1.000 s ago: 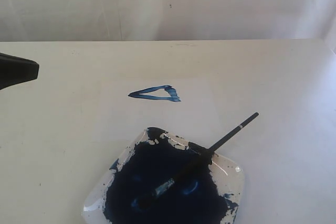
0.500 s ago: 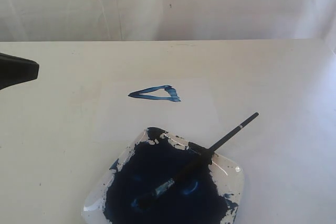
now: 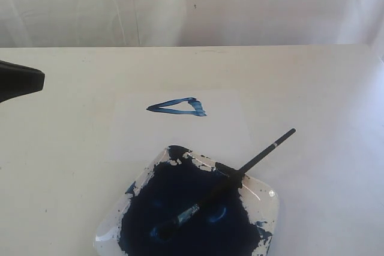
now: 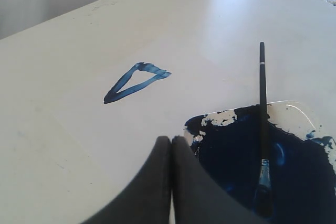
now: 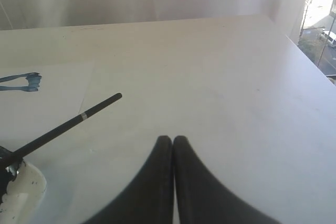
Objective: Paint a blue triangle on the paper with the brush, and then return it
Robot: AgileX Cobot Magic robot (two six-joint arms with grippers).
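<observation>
Resting across one tray [image 3: 268, 201], one brush [image 3: 252, 162], near one blue triangle [image 3: 174, 111]

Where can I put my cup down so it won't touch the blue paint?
Bare table lies right of the brush handle, and along the far edge behind the blue triangle. The left side is free too, beside the left gripper. Crowded: the near middle, where the paint tray holds the brush, with the triangle just behind it.
</observation>
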